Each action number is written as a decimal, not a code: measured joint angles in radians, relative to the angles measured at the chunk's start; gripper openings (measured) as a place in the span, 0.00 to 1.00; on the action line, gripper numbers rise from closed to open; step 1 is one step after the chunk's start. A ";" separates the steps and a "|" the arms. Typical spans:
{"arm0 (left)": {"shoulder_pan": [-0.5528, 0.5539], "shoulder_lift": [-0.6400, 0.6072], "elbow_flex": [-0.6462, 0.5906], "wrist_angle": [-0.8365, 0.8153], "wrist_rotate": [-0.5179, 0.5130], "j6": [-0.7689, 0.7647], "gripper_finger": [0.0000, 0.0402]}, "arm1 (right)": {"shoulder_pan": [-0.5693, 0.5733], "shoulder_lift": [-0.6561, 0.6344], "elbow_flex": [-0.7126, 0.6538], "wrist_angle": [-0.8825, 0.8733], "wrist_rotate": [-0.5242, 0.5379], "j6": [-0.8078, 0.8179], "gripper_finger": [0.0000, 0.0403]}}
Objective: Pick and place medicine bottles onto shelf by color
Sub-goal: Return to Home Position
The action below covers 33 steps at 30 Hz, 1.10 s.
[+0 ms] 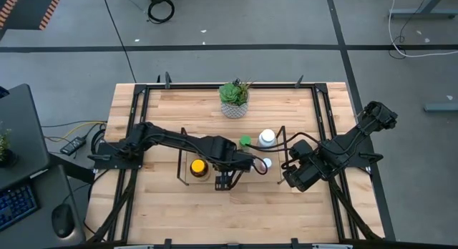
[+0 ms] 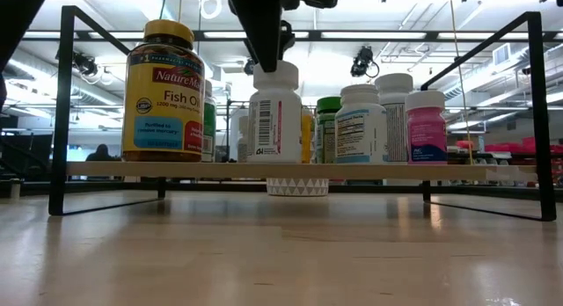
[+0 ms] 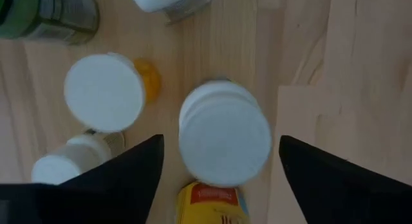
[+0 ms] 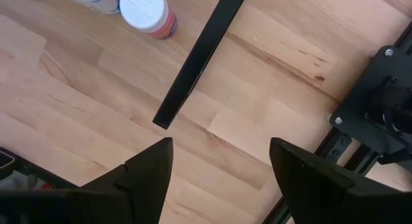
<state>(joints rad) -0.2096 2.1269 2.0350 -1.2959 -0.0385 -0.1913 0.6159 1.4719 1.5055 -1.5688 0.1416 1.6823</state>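
Observation:
The wire shelf (image 1: pixel 183 152) stands mid-table with a light wooden floor (image 2: pixel 106 169). Several bottles stand on it by their bases: an amber yellow-capped one (image 2: pixel 165 95), a white one (image 2: pixel 275 112), a green-capped one (image 2: pixel 328 121), more white ones (image 2: pixel 361 121) and a pinkish one (image 2: pixel 427 126). My left gripper (image 3: pixel 221 143) is open right above the white bottle's cap (image 3: pixel 224 141), with a finger on either side and a gap at each. My right gripper (image 4: pixel 221 147) is open and empty over the table by the shelf's right end (image 1: pixel 286 156).
A potted green plant (image 1: pixel 235 99) stands behind the shelf. In the left wrist view, another white cap (image 3: pixel 105 92) and a green bottle (image 3: pixel 45 15) stand close to the bottle between the fingers. The shelf's black wire (image 4: pixel 196 63) crosses the right wrist view.

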 joint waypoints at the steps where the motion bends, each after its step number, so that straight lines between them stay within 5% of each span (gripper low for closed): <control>1: 0.000 -0.004 0.000 -0.008 0.002 -0.001 0.79 | 0.000 0.000 0.000 0.000 0.001 -0.001 0.66; 8: 0.007 -0.047 0.043 -0.062 0.002 -0.008 0.83 | 0.000 0.001 0.000 -0.001 0.006 -0.006 0.66; 17: 0.008 -0.053 0.323 -0.145 -0.006 -0.029 0.81 | 0.002 0.000 0.001 0.005 0.017 -0.009 0.66; 24: 0.024 -0.205 0.279 -0.125 -0.047 -0.076 0.81 | 0.002 -0.010 0.043 0.010 0.080 -0.050 0.66; 33: 0.055 -0.360 0.279 -0.101 -0.152 -0.069 0.78 | -0.053 -0.012 0.178 -0.002 0.217 -0.333 0.65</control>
<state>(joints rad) -0.1550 1.7670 2.3138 -1.3968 -0.1907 -0.2608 0.5628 1.4601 1.6835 -1.5707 0.3588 1.3489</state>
